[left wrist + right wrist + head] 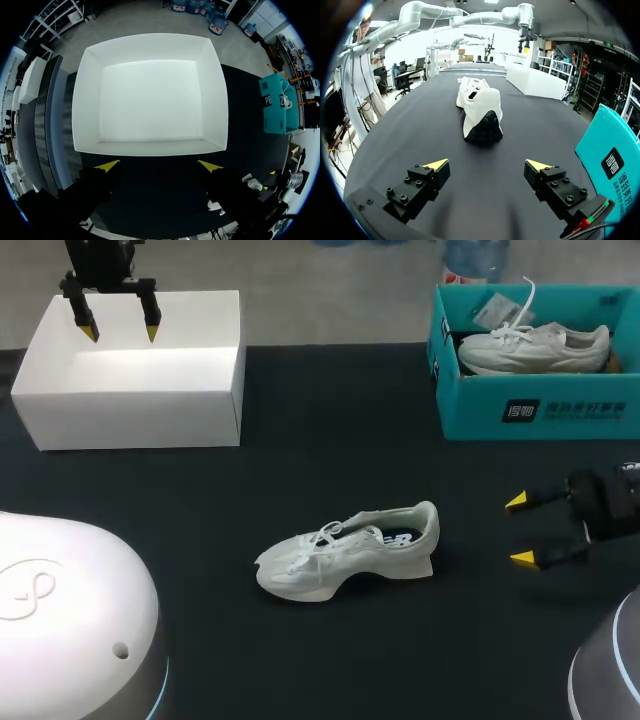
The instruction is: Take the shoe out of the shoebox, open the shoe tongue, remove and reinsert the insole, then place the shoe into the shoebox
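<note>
A white sneaker (345, 550) lies on the black table, toe to the left and heel to the right; in the right wrist view the sneaker (479, 107) shows heel first, straight ahead of the fingers. My right gripper (522, 530) hovers open to the right of the heel, nothing between its yellow tips; the same gripper (487, 164) is a short way from the shoe. An empty white shoebox (130, 380) stands at the back left. My left gripper (120, 333) hangs open above the white shoebox (150, 97), tips pointing down and clear of it, as the left gripper (159, 165) shows.
A teal shoebox (535, 405) at the back right holds another white sneaker (535, 348). The white robot bases (70, 620) fill the near left and near right corners.
</note>
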### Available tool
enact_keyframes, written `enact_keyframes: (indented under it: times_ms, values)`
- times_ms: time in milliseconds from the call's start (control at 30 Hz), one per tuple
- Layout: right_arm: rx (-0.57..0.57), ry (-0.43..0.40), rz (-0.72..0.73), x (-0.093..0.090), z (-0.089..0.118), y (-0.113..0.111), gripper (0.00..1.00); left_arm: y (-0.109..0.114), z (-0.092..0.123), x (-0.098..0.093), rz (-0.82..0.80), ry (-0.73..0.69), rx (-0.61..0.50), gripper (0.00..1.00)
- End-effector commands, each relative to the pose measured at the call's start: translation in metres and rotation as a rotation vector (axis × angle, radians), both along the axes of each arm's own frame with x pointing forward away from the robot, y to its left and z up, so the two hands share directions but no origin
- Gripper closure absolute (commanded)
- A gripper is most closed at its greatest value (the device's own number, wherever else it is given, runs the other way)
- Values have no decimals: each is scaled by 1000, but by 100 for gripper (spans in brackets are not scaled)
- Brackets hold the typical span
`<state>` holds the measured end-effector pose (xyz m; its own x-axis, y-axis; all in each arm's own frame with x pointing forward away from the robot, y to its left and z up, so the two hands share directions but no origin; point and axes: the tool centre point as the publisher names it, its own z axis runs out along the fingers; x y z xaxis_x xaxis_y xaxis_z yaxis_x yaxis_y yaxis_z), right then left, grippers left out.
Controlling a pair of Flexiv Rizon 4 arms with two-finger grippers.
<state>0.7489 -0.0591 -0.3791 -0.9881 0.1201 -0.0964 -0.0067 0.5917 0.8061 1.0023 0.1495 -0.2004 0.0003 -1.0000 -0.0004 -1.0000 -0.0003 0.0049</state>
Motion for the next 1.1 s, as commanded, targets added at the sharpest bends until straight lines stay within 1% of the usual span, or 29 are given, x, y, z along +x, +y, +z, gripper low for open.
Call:
enact_keyframes:
  times_ms: [33, 567, 667, 900, 1100]
  values:
    - [1, 0, -13, -4, 0, 3, 0, 0, 0, -1, 0, -1, 0, 0]
    - [6, 6, -6, -2, -3, 8, 0, 0, 0, -1, 0, -1, 0, 0]
    - [19, 7, 24, 3, -5, 15, 0, 0, 0, -1, 0, -1, 0, 0]
    - [40, 15, 101, 20, -14, 37, 0, 0, 0, -1, 0, -1, 0, 0]
    - [58, 22, 147, 28, -20, 49, 0, 0, 0, -1, 0, -1, 0, 0]
